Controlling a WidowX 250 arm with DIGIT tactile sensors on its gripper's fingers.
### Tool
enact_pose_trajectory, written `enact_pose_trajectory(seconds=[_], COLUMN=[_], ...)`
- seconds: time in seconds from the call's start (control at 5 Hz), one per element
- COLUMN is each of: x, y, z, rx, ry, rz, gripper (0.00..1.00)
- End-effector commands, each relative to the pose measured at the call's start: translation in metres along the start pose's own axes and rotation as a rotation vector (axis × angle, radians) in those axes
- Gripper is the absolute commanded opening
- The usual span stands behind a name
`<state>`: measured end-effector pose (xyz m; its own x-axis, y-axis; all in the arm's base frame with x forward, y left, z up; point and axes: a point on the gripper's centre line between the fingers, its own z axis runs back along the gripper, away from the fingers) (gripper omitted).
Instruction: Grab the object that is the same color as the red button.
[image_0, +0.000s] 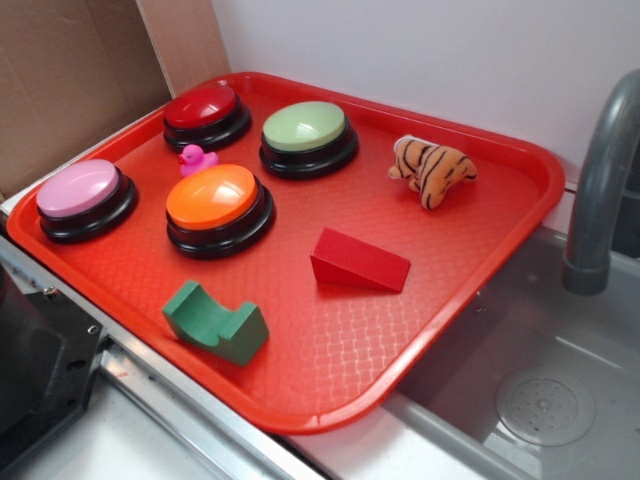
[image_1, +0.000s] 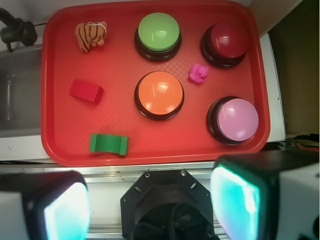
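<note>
The red wedge block (image_0: 359, 261) lies on the red tray (image_0: 440, 320), right of centre; in the wrist view the wedge (image_1: 86, 91) is at the tray's left. The red button (image_0: 206, 112) stands at the tray's back left corner, and in the wrist view the red button (image_1: 228, 42) is at top right. My gripper (image_1: 150, 202) is open and empty, high above the near edge of the tray, its two pads (image_1: 67, 212) wide apart with the robot base between them. The gripper does not show in the exterior view.
On the tray: a green-domed button (image_0: 308, 135), an orange-domed button (image_0: 217, 204), a pink-domed button (image_0: 83, 195), a small pink duck (image_0: 196, 159), a striped toy tiger (image_0: 432, 168), a green notched block (image_0: 215, 322). A grey sink (image_0: 540, 390) and faucet (image_0: 600, 190) are at right.
</note>
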<state>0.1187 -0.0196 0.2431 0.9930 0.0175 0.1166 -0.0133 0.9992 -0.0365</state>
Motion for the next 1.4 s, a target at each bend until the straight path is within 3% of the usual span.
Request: enact_pose_trajectory(seconds=[0.0,0.2,0.4,0.6,0.8,1.2], x=[0.000,0.016,0.028,0.020,0.030,0.048], y=[0.000,-0.044,-0.090,-0.104,-0.102,-0.087], z=[0.000,-0.013,-0.059,-0.101,-0.134,-0.166], rx=[0.000,0.002,-0.010,0.002,-0.011,0.044], ry=[0.000,-0.083,-0.072,-0.030,-0.011,0.037], rz=[0.000,-0.253,-0.504,-0.760,-0.844,-0.833], gripper=[1.00,1.00,1.00,1.00,1.00,1.00])
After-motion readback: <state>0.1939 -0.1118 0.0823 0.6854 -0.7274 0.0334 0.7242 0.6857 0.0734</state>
